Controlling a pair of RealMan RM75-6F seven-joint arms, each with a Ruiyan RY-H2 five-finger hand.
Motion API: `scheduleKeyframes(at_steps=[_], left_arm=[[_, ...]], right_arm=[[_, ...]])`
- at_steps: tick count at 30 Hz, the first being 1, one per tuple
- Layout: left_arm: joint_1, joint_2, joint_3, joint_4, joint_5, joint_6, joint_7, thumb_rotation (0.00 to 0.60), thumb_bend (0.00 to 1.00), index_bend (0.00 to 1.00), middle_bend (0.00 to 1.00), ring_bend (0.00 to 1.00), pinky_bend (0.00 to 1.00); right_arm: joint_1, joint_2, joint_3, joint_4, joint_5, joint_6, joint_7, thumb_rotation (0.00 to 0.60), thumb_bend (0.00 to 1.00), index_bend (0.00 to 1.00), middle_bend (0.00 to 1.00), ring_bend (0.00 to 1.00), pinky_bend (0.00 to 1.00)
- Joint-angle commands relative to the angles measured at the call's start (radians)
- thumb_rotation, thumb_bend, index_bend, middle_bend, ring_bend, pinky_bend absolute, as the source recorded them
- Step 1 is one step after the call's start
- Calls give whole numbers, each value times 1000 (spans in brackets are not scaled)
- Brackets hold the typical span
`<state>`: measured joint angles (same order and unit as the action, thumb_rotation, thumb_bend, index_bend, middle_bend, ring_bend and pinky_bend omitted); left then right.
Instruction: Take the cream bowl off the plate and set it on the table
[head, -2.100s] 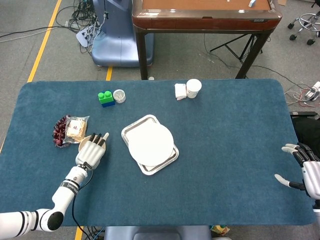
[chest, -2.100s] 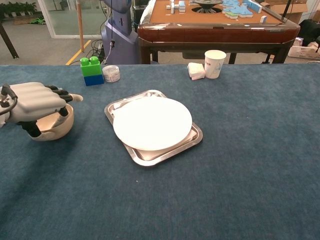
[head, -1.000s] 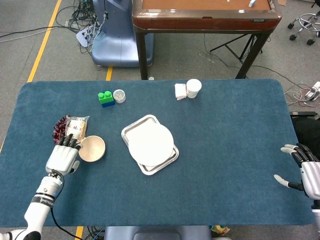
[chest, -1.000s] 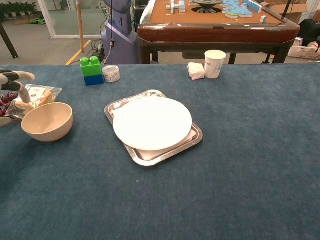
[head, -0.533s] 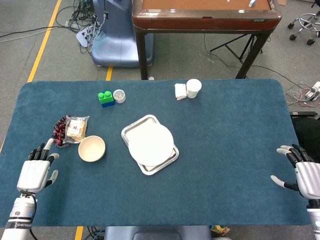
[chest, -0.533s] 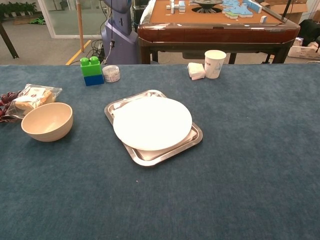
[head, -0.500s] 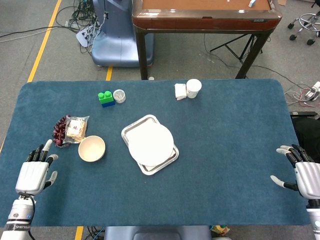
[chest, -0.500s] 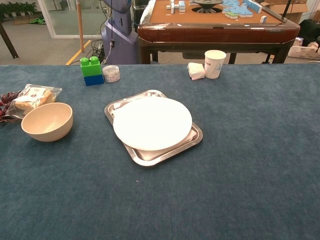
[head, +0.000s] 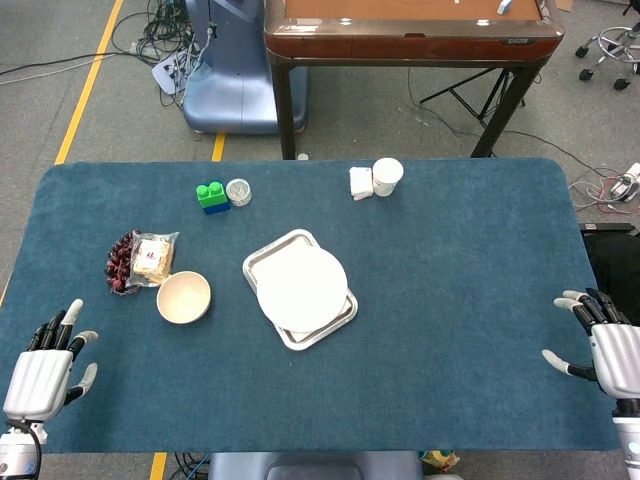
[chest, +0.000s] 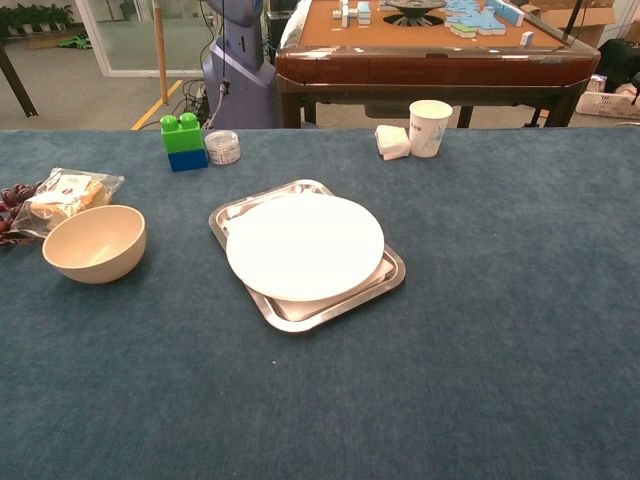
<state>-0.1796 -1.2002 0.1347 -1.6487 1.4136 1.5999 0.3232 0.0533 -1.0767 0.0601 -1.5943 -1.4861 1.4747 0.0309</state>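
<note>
The cream bowl (head: 184, 297) (chest: 95, 243) stands upright on the blue table cloth, left of the white plate (head: 302, 287) (chest: 305, 246), apart from it. The plate lies bare on a metal tray (head: 263, 257) (chest: 325, 312). My left hand (head: 42, 373) hovers at the table's near left corner, fingers spread, holding nothing, well below and left of the bowl. At the near right edge my right hand (head: 603, 348) is open too. Neither hand shows in the chest view.
A snack bag (head: 153, 257) (chest: 67, 192) and dark grapes (head: 120, 264) lie just behind the bowl. A green and blue block (head: 212, 195) (chest: 182, 141), a small round tin (head: 238, 190) (chest: 222, 147), a paper cup (head: 387, 176) (chest: 430, 127) and a white packet (head: 360, 182) (chest: 392, 141) stand at the far side.
My left hand has let go of the bowl and drawn back toward the near left corner. The bowl stays on the cloth. The right hand has barely moved.
</note>
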Motion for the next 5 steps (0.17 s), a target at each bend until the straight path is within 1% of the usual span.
scheduleKeyframes(at_steps=[1, 5], left_arm=[[7, 13, -7, -7, 4, -19, -15, 600, 353, 342, 24, 0, 130], [18, 16, -23, -8, 14, -22, -22, 600, 354, 349, 24, 0, 130]], right_arm=[[6, -1, 1, 5, 7, -14, 4, 600, 0, 303, 249, 137, 343], [16, -3, -1, 11, 17, -43, 4, 600, 0, 303, 249, 137, 343]])
